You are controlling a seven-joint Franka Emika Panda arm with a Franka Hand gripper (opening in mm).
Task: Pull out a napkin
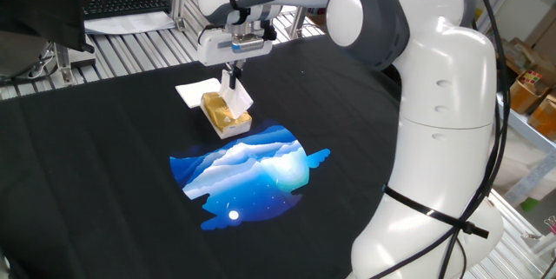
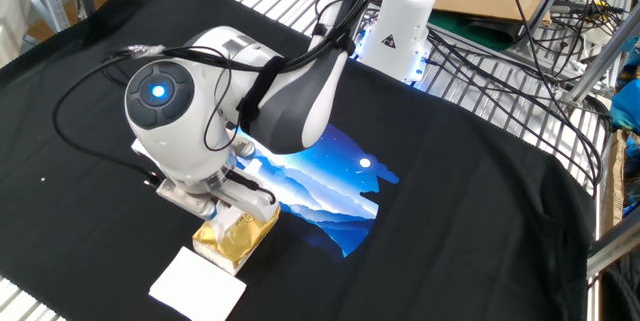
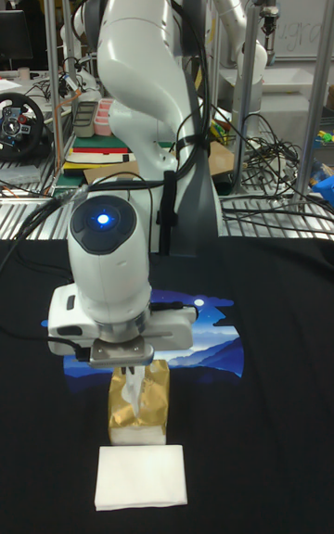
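Observation:
A small golden-brown pack (image 1: 226,116) lies on the black cloth, next to a squarer white sheet (image 1: 194,90). My gripper (image 1: 232,73) hangs just above the pack, shut on a strip of white napkin (image 1: 235,96) that runs from the fingertips down into the pack's top. The tall fixed view shows the same from the front: the gripper (image 3: 130,370), the napkin (image 3: 133,391) stretched below it, the pack (image 3: 154,401) and the white sheet (image 3: 141,476) in front. In the other fixed view the hand hides the fingertips; the pack (image 2: 236,242) and the sheet (image 2: 197,283) both show.
A blue printed patch (image 1: 248,173) lies on the cloth beside the pack. A keyboard (image 1: 126,3) sits at the back left on the metal grid table. Cables (image 2: 520,71) trail near the robot's base (image 2: 400,21).

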